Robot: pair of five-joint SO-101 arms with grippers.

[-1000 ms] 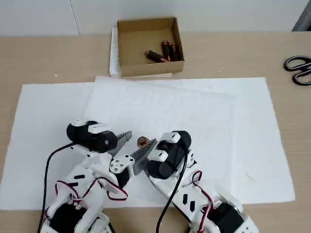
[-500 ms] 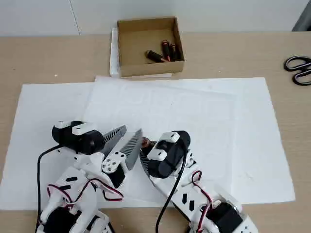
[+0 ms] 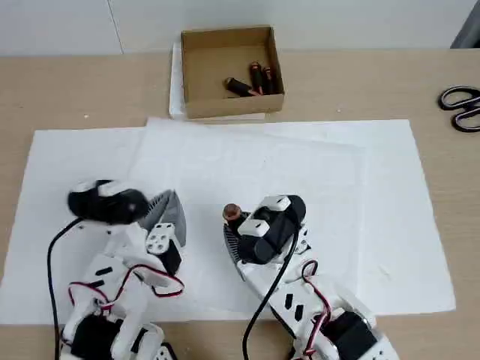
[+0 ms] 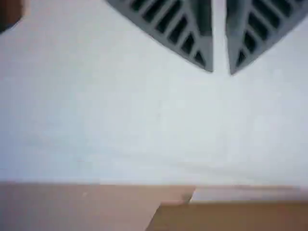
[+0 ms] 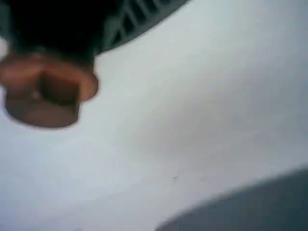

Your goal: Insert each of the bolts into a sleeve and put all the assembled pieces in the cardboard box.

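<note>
the right hand (image 3: 234, 227) was clamped on a bolt-and-sleeve piece (image 3: 231, 213), dark with a round copper-coloured head poking out past the fingertips. it held the piece just above the white paper sheet (image 3: 315, 180), near the sheet's front middle. in the right wrist view the flanged head sat close to the lens, with a dark body behind it and a ribbed grey finger (image 5: 139, 14) alongside. the left hand (image 3: 169, 210) was near it over the same sheet, apart from the piece. its two ribbed grey fingers (image 4: 192, 33) were drawn almost together, with a thin slit between them and nothing inside. beyond the sheet's far edge, the open brown cardboard box (image 3: 196, 75) stood on the light wooden tabletop (image 3: 75, 90). several dark assembled pieces (image 3: 255, 79) lay against the box's right wall. black-handled scissors (image 3: 461, 107) lay at the tabletop's right edge.
</note>
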